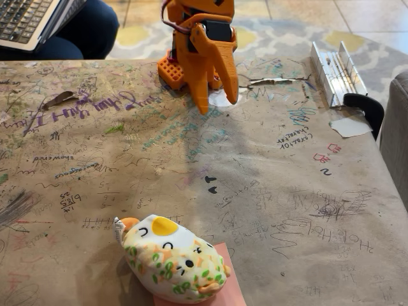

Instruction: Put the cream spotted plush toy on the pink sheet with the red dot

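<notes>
While the gripper (218, 102) is hanging at the far side of the table (268, 185), its orange fingers (201, 95) are pointing down at the paper cover with nothing between them; the tips are showing a narrow gap, so it is reading as slightly parted and empty. It is sitting well apart from the work area, which is leaving the near side clear.

The plush toy (172, 258) is lying at the near edge of the table, on its side, with the yellow patch uppermost and the drawn faces turned toward the camera. It is resting on the pink sheet (228, 280), which is showing as a strip along the toy's right side and under its lower edge. The toy is covering most of the sheet, so the red dot is hidden and its position cannot be confirmed. Part of the toy's left end appears to be overhanging onto the brown paper.

A metal bracket (336, 71) is lying at the far right. A person's leg (95, 29) and a laptop (32, 19) are sitting beyond the far left corner.

Judgement: the placement is looking complete, and the arm is standing off because no hold is needed.
</notes>
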